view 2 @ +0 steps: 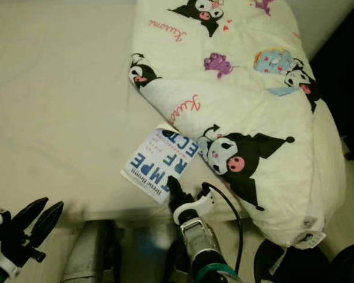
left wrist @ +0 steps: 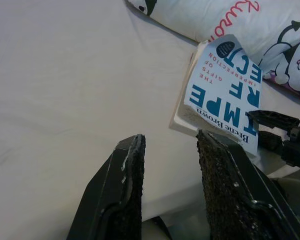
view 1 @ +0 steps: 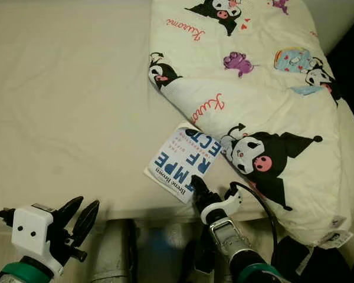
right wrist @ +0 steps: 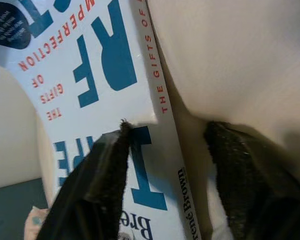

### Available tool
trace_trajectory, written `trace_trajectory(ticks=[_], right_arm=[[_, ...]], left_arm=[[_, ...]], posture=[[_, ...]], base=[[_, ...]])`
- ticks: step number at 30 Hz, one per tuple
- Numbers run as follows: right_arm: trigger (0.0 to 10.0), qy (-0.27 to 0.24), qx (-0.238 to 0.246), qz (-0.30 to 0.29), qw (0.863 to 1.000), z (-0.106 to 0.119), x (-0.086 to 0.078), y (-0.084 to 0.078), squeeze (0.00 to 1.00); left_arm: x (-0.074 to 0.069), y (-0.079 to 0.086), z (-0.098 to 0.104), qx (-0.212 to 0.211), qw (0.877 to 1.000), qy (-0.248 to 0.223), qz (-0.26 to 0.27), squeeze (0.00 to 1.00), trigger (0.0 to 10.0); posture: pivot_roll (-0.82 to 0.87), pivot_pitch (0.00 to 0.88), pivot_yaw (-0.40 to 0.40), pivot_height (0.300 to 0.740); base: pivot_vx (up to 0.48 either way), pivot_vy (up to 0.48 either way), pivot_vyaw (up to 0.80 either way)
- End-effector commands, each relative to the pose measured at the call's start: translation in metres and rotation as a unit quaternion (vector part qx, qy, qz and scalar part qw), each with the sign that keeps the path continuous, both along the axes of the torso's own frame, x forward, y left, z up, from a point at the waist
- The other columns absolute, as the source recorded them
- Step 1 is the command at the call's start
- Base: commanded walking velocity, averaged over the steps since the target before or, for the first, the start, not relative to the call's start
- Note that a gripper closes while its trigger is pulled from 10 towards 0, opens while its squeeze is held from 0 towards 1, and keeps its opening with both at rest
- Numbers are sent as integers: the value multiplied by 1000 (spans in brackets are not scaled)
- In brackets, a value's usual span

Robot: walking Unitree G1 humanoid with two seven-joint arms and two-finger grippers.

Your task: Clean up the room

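1. A white paperback book with blue lettering [view 1: 184, 160] is seen at the near edge of the cream-sheeted bed [view 1: 65, 106], right beside the cartoon-printed white quilt [view 1: 265, 88].
2. The right gripper [view 1: 196, 187] is spread astride the book's near corner; no grip is made yet.
3. The left gripper [view 1: 79, 218] is held apart, off the near edge.
4. Legible: "THE GIFTS OF IMPERFECTION", "Brené Brown".
5. Tidying is judged barely begun.

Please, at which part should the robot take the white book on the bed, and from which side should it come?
Probably at the spine corner nearest the bed's edge, coming from the robot's own side. The book lies flat, its far end right beside the printed comforter, and this near corner is free. The right claw already straddles the spine there, open.
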State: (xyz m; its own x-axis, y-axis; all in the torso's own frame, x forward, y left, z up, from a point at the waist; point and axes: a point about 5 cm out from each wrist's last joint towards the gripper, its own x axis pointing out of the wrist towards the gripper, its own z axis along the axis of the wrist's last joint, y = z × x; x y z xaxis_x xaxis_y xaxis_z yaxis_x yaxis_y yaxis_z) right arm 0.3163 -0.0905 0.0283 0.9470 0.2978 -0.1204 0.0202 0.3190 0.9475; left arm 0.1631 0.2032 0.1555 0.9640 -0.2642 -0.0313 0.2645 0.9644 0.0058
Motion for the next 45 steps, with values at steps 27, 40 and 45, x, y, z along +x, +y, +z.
trace_trajectory(ticks=[27, 40, 45], right_arm=[[0, -42, 165, 202, 964, 43, -32, 150, 0], [0, -41, 161, 190, 968, 40, -30, 143, 0], [0, -60, 140, 192, 969, 43, -23, 136, 0]], left_arm=[[-6, -1, 0, -6, 1000, 11, -9, 0, 10000], [-2, -1, -2, -5, 1000, 11, -9, 0, 10000], [7, -1, -7, -7, 1000, 4, -3, 0, 10000]], posture=[[336, 374, 40, 615], [325, 352, 36, 615], [295, 317, 23, 615]], base=[[0, 0, 0], [0, 0, 0], [0, 0, 0]])
